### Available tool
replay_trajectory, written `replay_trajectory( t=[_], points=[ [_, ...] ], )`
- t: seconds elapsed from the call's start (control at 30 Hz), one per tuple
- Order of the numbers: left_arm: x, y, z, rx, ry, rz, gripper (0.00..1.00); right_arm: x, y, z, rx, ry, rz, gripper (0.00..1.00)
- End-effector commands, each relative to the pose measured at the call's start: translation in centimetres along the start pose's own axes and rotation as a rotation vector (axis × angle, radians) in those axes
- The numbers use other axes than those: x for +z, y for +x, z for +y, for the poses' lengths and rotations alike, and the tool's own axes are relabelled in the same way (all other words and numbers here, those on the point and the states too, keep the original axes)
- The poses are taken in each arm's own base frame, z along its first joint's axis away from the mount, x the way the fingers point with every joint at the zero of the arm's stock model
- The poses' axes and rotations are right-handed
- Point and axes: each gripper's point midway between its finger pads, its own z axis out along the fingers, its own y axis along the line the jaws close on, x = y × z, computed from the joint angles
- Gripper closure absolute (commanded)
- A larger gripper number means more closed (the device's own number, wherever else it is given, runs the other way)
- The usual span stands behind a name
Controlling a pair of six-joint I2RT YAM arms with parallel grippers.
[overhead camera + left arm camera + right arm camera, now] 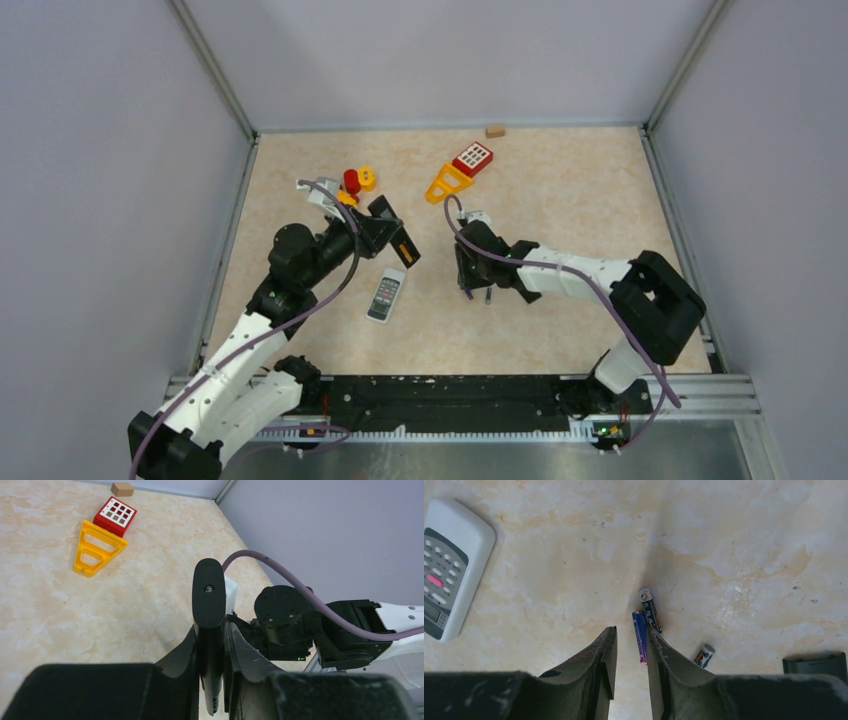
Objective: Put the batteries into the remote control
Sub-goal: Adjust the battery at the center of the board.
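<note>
The left gripper (212, 642) clamps a black remote control (208, 595) while the right gripper (630, 631), jaws slightly apart, straddles the purplish-blue battery (640, 637) lying beside the dark grey battery (650, 609), right of a white remote (455, 560).

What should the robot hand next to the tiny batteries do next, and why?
Probably close the right gripper a little more on the slim purplish-blue battery. That battery lies on the table between its open fingers, with a gap on one side. A dark grey battery lies close beside it, so close gently. The left gripper holds the slim black remote control.
</note>
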Motion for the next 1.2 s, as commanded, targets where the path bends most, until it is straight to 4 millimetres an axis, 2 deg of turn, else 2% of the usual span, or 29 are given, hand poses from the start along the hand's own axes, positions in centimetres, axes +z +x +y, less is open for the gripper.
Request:
replay_trajectory(
  t=[0.0, 0.1, 0.17, 0.4, 0.7, 0.93, 1.07, 1.17],
  points=[
    [-0.6, -2.7, -1.3, 0.027, 0.027, -0.096, 1.0, 0.5, -2.5, 0.5, -0.026, 0.034, -0.076, 0.75],
    [-0.8, -2.9, -1.4, 0.03, 0.023, -0.101, 1.0, 0.7, -2.4, 0.5, -0.03, 0.043, -0.07, 0.81],
    [-0.9, -3.0, -1.3, 0.034, 0.013, -0.107, 1.0, 0.6, -2.2, 0.9, -0.04, 0.029, -0.053, 0.82],
    [-2.2, -4.4, 1.0, 0.015, -0.127, -0.215, 1.0, -0.4, -0.4, 1.9, -0.062, -0.031, -0.003, 0.71],
    [-2.7, -4.9, 2.4, -0.01, -0.205, -0.26, 1.0, -0.1, 1.6, 0.5, -0.025, 0.048, 0.059, 0.7],
    [-2.5, -4.8, 1.3, 0.004, -0.144, -0.242, 1.0, 1.2, 3.2, 0.7, -0.041, 0.05, 0.114, 0.73],
    [-2.6, -4.8, 1.2, 0.011, -0.14, -0.237, 1.0, 1.6, 3.2, 0.7, -0.047, 0.065, 0.121, 0.75],
    [-2.6, -4.8, 1.2, 0.015, -0.143, -0.237, 1.0, 1.7, 3.1, 0.7, -0.053, 0.078, 0.118, 0.81]
  ],
)
